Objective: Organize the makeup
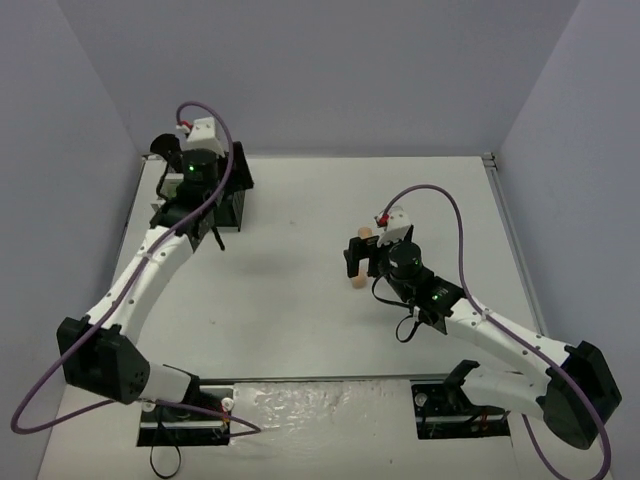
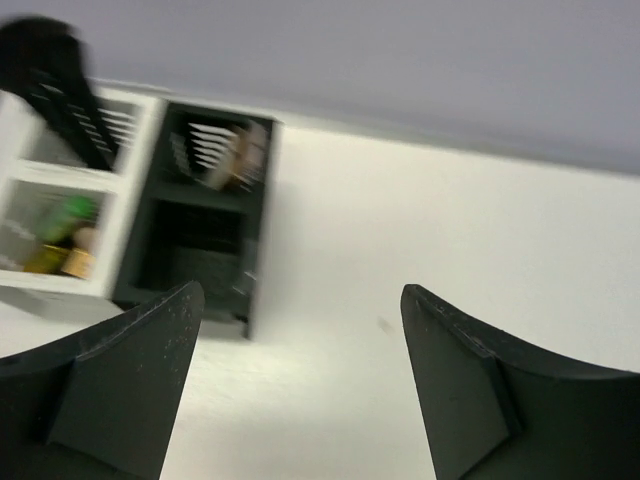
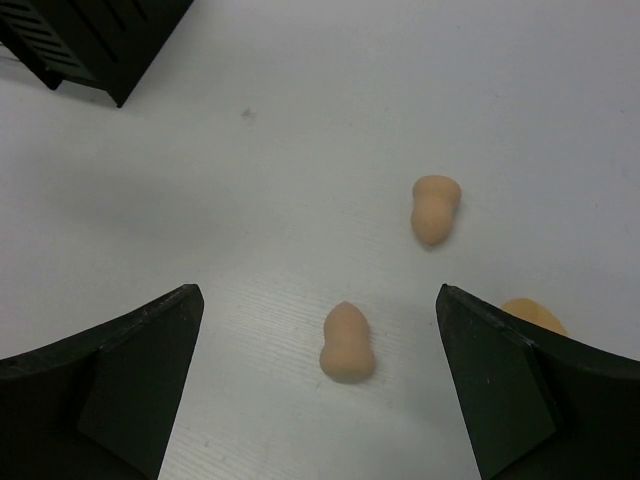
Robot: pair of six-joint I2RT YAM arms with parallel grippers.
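A white table [image 1: 320, 200] under plain grey walls, with two white-and-black arms working from its near edge. The left arm [image 1: 150, 270] stretches to the far left corner, while the right arm [image 1: 500, 335] bends in toward the middle of the tabletop.

In that far corner stand two slatted organizer bins, a white bin [image 2: 130, 190] and a black bin [image 2: 160, 230], touching side by side. The left gripper [image 2: 300, 300] hangs just beside them over bare table, its two dark fingers spread apart with nothing between them.

The right gripper [image 3: 318, 300] hovers above the table's centre with its fingers at full spread, also holding nothing. One peach sponge [image 3: 347, 343] lies on the table below the gap between those fingers, clear of both. A second sponge [image 3: 436, 208] lies farther off to the right, and a third sponge [image 3: 535, 315] peeks out from behind the right-hand finger, partly hidden.

Inside the white bin a green tube [image 2: 70, 215] sits above some gold-toned items [image 2: 60, 262]. The wrist picture is blurred, so exactly what they are cannot be told. A pale brown item [image 2: 240, 160] shows in the black bin's upper compartment, equally smeared.
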